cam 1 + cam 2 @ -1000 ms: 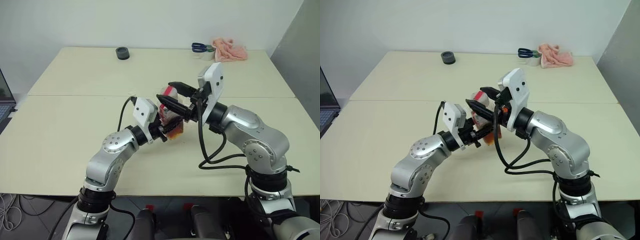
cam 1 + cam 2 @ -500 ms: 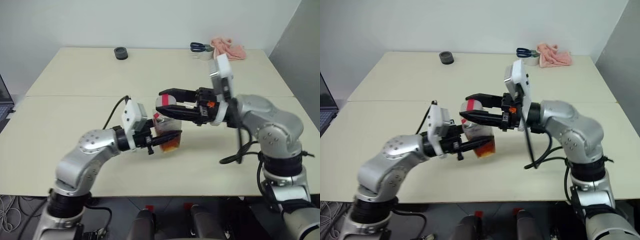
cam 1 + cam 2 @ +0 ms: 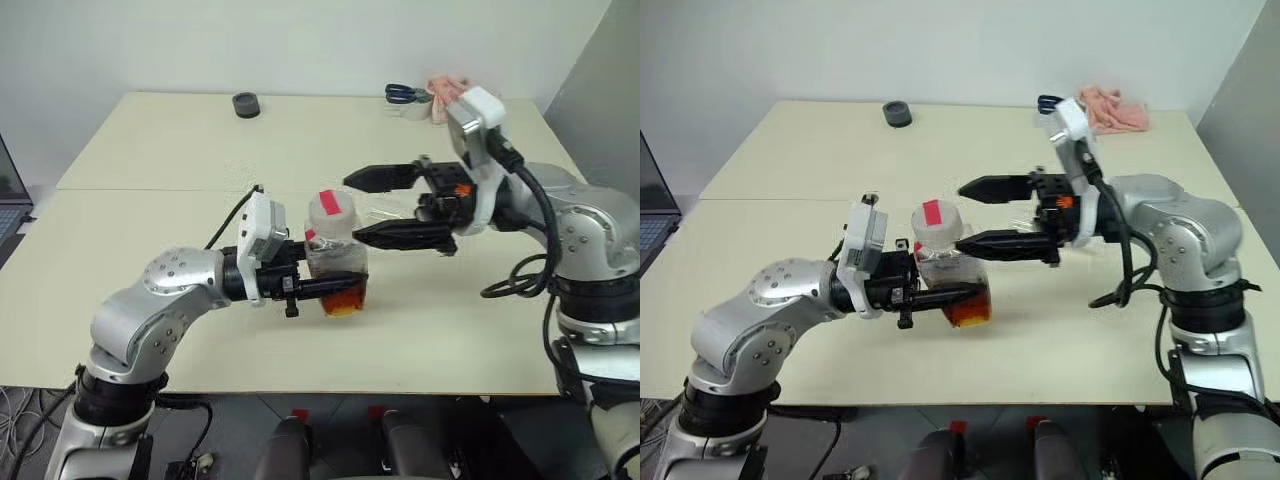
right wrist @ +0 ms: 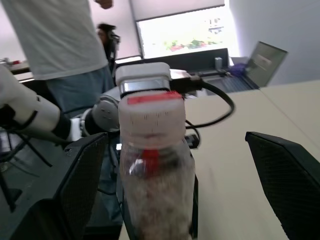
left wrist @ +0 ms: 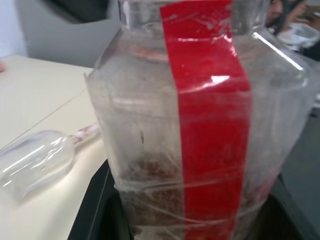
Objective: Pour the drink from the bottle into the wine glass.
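Left eye view is showing me both arms reaching toward each other over the front half of the table (image 3: 150, 150). My left arm is bending at the elbow and its forearm is lying level, pointing to the right. The left gripper (image 3: 335, 290) is clamping the lower body of the bottle (image 3: 335, 250), with the fingers closed tightly on it. The bottle is standing upright, near the middle of the table, with the cap (image 3: 331, 203) on top. The drink (image 3: 345, 297) is sitting low in it, a reddish-brown layer at the bottom.

My right arm is coming in from the right, forearm level and pointing left. The right gripper (image 3: 370, 205) is standing wide apart, one finger above and behind the cap, the other lower and just beside the bottle's shoulder. It is gripping nothing.

I am seeing wide free table to the left and in front, while the front edge is rather near to the bottle. At the far edge a dark roll (image 3: 245, 104), scissors (image 3: 402, 95) and a pink cloth (image 3: 447, 85) are lying well apart from the arms.

The wine glass (image 5: 37, 160) is appearing in the left wrist view, blurred, lying on its side beside the bottle. In the head views I am making out only faint glints of it behind the right gripper.
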